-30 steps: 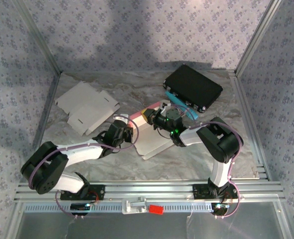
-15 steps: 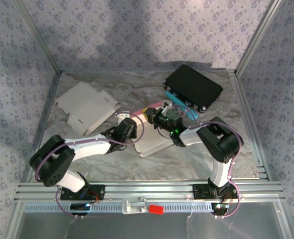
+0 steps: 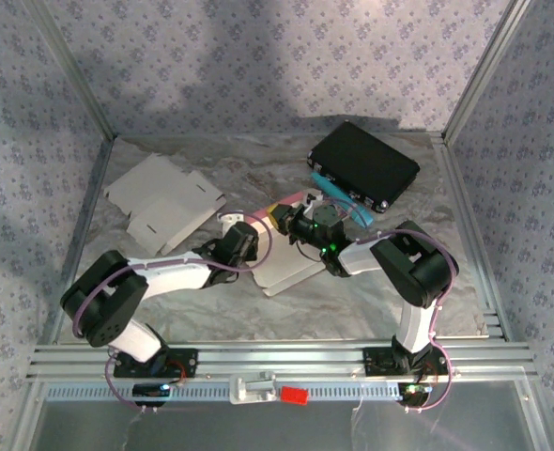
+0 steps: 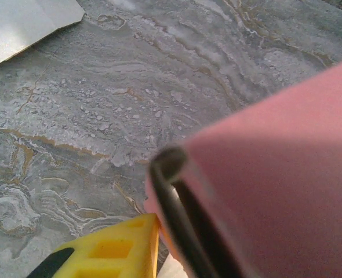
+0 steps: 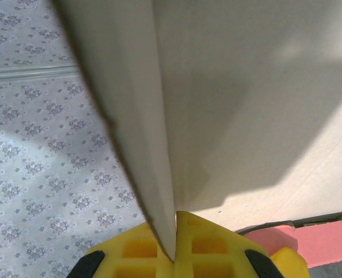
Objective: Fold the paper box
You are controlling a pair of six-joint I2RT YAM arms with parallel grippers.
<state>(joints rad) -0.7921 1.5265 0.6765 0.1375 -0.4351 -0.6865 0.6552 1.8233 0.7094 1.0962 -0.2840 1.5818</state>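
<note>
Cardboard panel of the paper box [image 5: 258, 116] pinched tight in the right pincer [image 5: 174, 246]; pink flap [image 4: 275, 174] crowds right against the left pincer [image 3: 249, 232] (its grip, can't tell).

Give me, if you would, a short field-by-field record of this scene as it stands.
workpiece: paper box, pink outside, pale inside, partly folded, mid-table between the grippers
right gripper: shut on a pale panel of the paper box, the panel's edge between its yellow fingers
left gripper: at the box's left side, against a pink flap; grip cannot be told
spare: flat white box blank, back left, apart from both arms
other: black case, back right
surface: marbled grey table
</note>
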